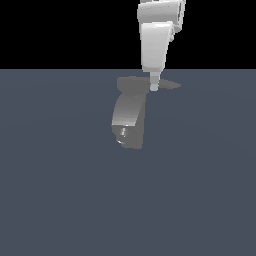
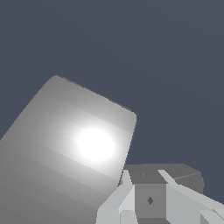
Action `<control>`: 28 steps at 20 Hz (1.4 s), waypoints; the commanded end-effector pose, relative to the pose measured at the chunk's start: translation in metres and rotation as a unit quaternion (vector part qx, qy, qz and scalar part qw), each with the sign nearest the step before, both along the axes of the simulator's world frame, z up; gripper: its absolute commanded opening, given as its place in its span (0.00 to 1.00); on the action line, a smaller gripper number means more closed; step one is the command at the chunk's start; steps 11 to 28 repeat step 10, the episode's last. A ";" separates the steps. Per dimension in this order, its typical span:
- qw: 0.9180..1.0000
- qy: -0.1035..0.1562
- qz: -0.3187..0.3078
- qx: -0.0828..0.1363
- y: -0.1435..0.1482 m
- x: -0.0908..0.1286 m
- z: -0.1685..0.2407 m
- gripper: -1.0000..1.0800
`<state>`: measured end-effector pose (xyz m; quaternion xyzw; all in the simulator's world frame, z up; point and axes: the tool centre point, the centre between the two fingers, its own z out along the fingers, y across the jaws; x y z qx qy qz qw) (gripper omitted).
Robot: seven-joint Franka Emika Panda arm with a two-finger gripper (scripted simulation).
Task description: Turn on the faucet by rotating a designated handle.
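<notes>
Looking at the exterior view, we've got the grey faucet (image 1: 129,116) standing on the flat blue-grey floor (image 1: 60,200), with its curved lighter front facing us and a couple of tiny bright spots low down on it. Using the faucet as our landmark: the handle (image 1: 169,84), a thin dark blade tapering to a point, sticks out sideways from the faucet's top toward the exterior view's right. The white Panda arm (image 1: 156,42) comes straight down from above the faucet's top, and our gripper (image 1: 154,86) sits right at the base of the handle, where the blade meets the faucet's top. It looks like it's touching the blade there, though we can't say that for sure.

From the wrist view, the faucet (image 2: 70,153) fills a big chunk of the picture as a pale ribbed slab with a bright glare spot, and the gripper (image 2: 148,201) shows two pale fingers (image 2: 120,194) with a dark blocky piece between them. Whether they're actually clamped on it, we honestly can't tell.
</notes>
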<state>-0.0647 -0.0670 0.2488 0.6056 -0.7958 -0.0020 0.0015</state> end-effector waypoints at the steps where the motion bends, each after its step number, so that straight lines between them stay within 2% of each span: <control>1: 1.000 -0.003 -0.006 -0.001 -0.019 0.007 0.000 0.00; 9: 1.000 -0.002 -0.010 -0.001 -0.055 0.022 0.000 0.00; 28: 1.000 -0.002 -0.010 -0.001 -0.055 0.022 0.000 0.00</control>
